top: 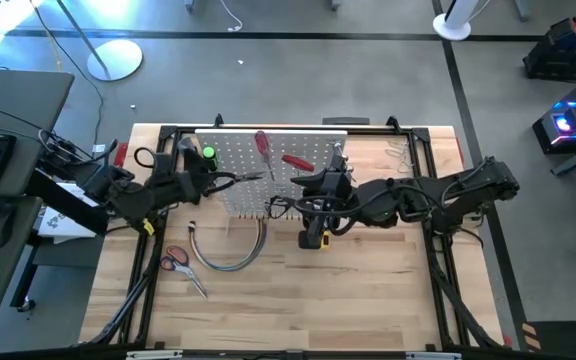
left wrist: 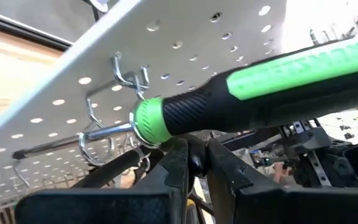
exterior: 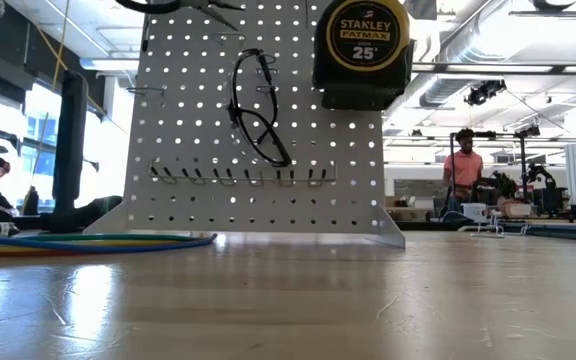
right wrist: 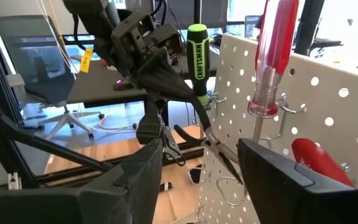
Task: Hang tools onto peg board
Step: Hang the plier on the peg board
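The left claw (top: pixel 200 182) is pinched narrow on the black-handled pliers (top: pixel 233 181), gripping them by the handles. Their long axis runs straight on from the claw, nose leading toward the face of the peg board (top: pixel 230 160), just beside it. My guess is the next move turns on lining that axis up with a free hook. The nearest hook (left wrist: pixel 126 78) already carries the green screwdriver (left wrist: pixel 278 81), just above the claw. The left arm reaches in high from the board's left side, wrist roughly level. Farther along, the right claw (top: pixel 320 186) hangs wide and empty by the red screwdrivers (top: pixel 261 145). Scissors (top: pixel 176 260) lie on the surface (top: pixel 368 290).
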Action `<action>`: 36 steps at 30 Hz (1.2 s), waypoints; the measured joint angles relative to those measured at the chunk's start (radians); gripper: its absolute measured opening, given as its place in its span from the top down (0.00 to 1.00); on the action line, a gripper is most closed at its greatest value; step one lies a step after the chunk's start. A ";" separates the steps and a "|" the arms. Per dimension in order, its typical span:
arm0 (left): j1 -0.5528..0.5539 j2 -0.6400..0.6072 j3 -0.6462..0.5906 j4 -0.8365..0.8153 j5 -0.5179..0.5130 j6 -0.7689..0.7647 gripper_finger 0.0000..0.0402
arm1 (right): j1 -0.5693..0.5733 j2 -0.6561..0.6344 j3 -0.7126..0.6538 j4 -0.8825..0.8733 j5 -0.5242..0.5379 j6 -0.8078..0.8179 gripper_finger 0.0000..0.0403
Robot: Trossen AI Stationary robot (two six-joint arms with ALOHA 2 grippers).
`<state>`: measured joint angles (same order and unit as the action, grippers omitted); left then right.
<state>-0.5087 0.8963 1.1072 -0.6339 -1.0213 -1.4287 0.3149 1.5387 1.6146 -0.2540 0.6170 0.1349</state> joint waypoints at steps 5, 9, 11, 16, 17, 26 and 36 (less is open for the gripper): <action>0.000 0.001 0.000 -0.018 0.024 -0.006 0.93 | 0.000 0.000 0.000 -0.001 0.000 0.000 0.49; 0.001 -0.017 0.000 -0.012 0.072 0.043 0.93 | 0.000 0.000 0.000 -0.009 -0.005 0.025 0.49; 0.012 -0.025 0.010 -0.005 0.098 0.073 0.93 | 0.000 0.000 0.000 -0.024 -0.005 0.033 0.49; 0.047 -0.006 0.096 -0.023 0.179 0.179 0.93 | -0.001 0.006 0.000 -0.049 -0.033 0.064 0.49; 0.057 0.002 0.124 -0.051 0.195 0.196 0.93 | -0.001 0.013 0.000 -0.051 -0.046 0.069 0.49; 0.137 0.119 0.309 -0.296 0.313 0.236 0.93 | -0.001 0.059 0.000 -0.050 -0.070 0.077 0.49; 0.221 0.224 0.424 -0.359 0.428 0.368 0.93 | -0.001 0.063 0.000 -0.049 -0.070 0.077 0.49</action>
<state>-0.2873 1.1198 1.5316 -0.9930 -0.5930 -1.0603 0.3141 1.6016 1.6146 -0.3035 0.5467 0.2123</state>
